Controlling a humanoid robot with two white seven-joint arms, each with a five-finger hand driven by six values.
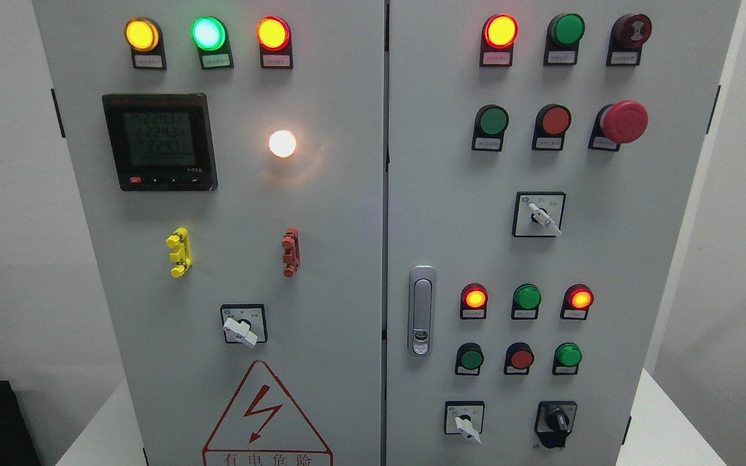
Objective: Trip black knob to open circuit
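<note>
Black knob [555,422] waits untouched at the lower right of the cabinet's right door [451,213].
Neither hand is in view, so their state cannot be told; a reach could mistakenly turn the white switch [465,422] just beside it.

Cut off at six o'clock: warning triangle [267,417]. Label plates [148,61] under lamps too small to read.

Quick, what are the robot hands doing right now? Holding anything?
Left robot hand: not in the picture, so it cannot be told.
Right robot hand: not in the picture either.
</note>
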